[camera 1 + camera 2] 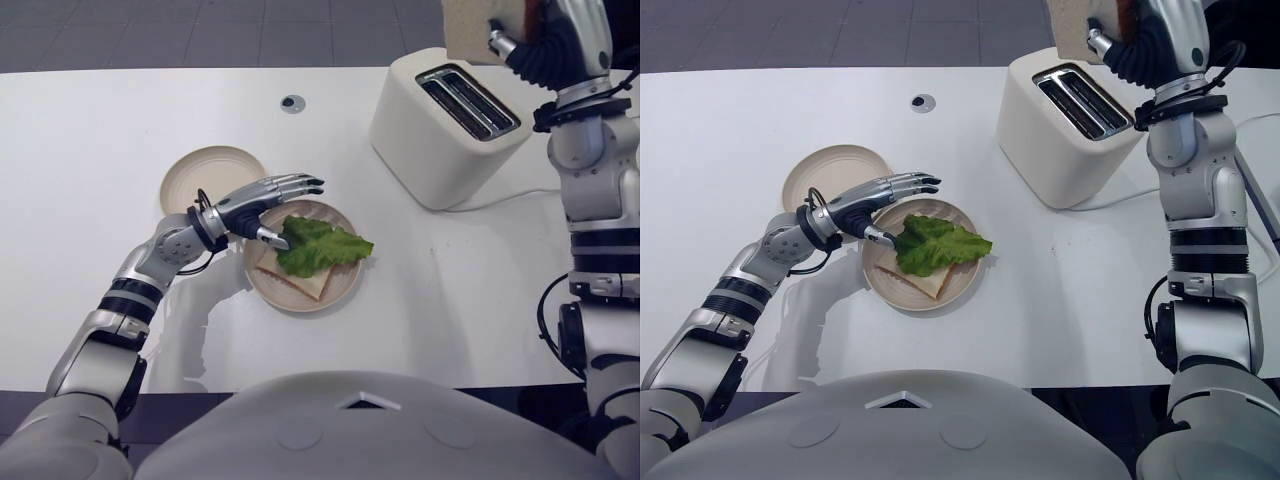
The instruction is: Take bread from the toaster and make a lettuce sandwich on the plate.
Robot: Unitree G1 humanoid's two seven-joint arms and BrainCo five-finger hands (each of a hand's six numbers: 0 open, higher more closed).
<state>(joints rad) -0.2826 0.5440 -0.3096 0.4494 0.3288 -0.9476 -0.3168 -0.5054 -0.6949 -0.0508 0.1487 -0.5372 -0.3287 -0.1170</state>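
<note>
A beige plate (335, 297) near the table's middle holds a bread slice (305, 281) with a green lettuce leaf (322, 247) lying on it. My left hand (272, 200) hovers flat over the plate's left rim, fingers stretched out and holding nothing. A white toaster (448, 125) with two empty slots stands at the back right. Above it, at the top edge, my right hand (530, 40) is shut on a second bread slice (475, 30), lifted clear of the slots.
A second, empty beige plate (205, 175) lies just behind and left of the first. A small round metal fitting (292, 103) sits in the tabletop farther back. The toaster's white cord (510, 198) trails right along the table.
</note>
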